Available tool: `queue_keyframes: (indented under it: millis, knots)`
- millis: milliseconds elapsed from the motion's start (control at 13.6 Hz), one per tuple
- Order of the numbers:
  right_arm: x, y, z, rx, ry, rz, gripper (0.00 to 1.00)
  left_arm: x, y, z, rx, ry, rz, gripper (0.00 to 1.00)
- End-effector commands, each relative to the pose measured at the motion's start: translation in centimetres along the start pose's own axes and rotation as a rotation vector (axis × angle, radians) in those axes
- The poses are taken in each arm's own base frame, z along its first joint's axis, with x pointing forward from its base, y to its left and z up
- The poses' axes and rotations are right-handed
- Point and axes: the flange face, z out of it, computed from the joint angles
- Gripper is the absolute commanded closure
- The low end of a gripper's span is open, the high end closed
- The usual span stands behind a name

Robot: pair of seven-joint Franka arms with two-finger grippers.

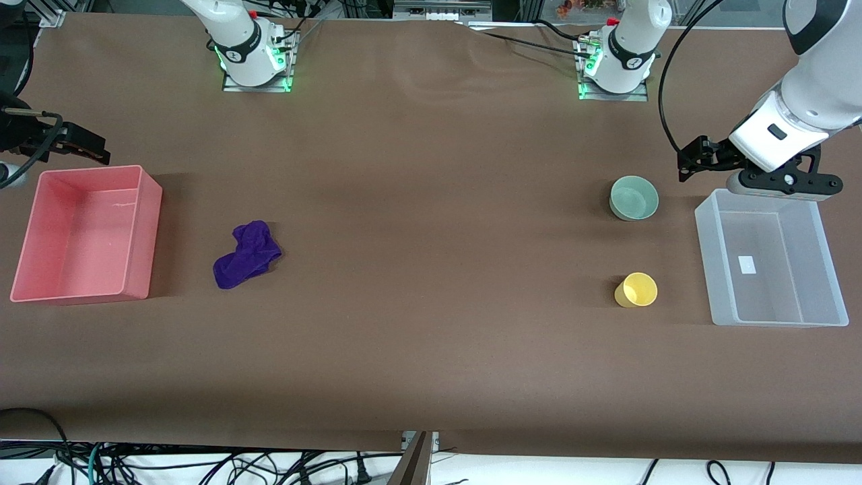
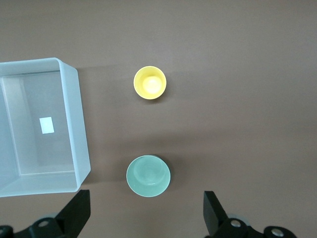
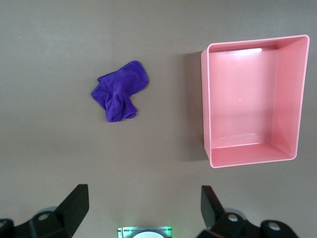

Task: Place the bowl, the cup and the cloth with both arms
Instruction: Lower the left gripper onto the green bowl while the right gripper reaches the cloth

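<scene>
The cup [image 1: 636, 289] stood upright on the table [image 1: 431, 337], nearest the front camera, beside the clear bin [image 1: 771, 259]. The cloth [image 1: 246, 254] lay crumpled near the pink bin [image 1: 87, 232]. Farther back sat the bowl [image 1: 634, 198]. The left gripper [image 2: 146, 218] hung wide open and empty above the table near the bowl; the right gripper [image 3: 143, 213], equally spread, held nothing.

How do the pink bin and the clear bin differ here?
The pink bin is opaque and sits at the right arm's end of the table beside the purple cloth. The clear bin is translucent, shows a small white label on its floor, and sits at the left arm's end beside the bowl and cup. Both are rectangular, upright and empty.
</scene>
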Motion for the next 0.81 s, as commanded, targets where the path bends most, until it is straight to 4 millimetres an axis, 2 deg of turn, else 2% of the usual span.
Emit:
queue_keyframes:
  millis: [0,368,515,735]
  knots:
    - [0.1,-0.1,-0.6,0.012,0.000,0.014,0.00,0.2,0.3,-0.6,-0.012,0.006,-0.007,0.00]
    - [0.1,-0.1,-0.6,0.012,0.001,0.013,0.00,0.1,0.3,-0.3,-0.015,-0.017,-0.001,0.00]
    - [0.1,-0.1,-0.6,0.014,0.001,0.013,0.00,-0.1,0.1,1.0,-0.019,-0.086,0.009,0.00]
    - [0.1,-0.1,-0.6,0.014,0.001,0.014,0.00,-0.9,-0.1,4.2,-0.034,-0.250,0.099,0.00]
